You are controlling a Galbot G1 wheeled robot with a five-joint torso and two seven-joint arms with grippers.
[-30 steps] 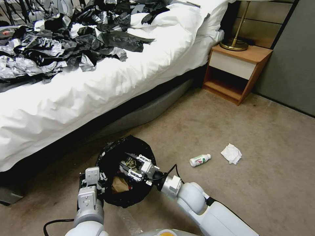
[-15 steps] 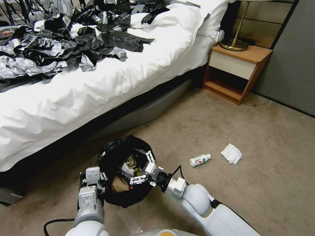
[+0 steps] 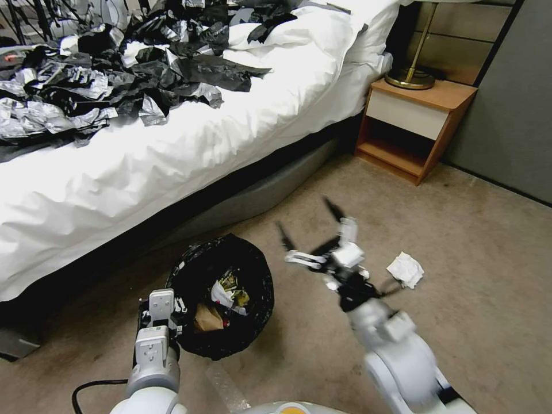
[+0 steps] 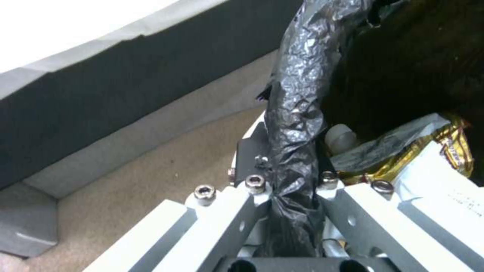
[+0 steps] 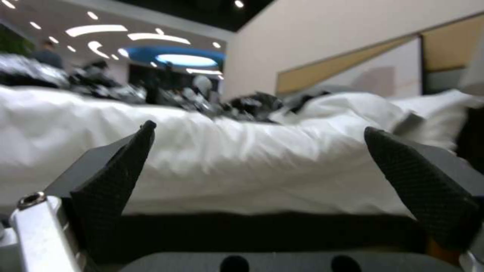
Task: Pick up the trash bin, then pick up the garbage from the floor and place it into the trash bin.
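My empty, wide-open right gripper (image 3: 310,227) sat nearest the white tissue (image 3: 406,268) – just off its left side – left gripper (image 4: 291,189) clamped on the trash bin (image 3: 190,270) rim.

I've got the trash bin (image 3: 221,296) at lower centre of the head view, on the floor just in front of the bed (image 3: 172,149), with garbage (image 3: 227,294) inside. My left gripper (image 3: 163,313) sits at its lower-left rim. My right gripper (image 3: 313,227) hangs right of the bin, the tissue (image 3: 406,269) farther right, the nightstand (image 3: 417,123) at upper right.
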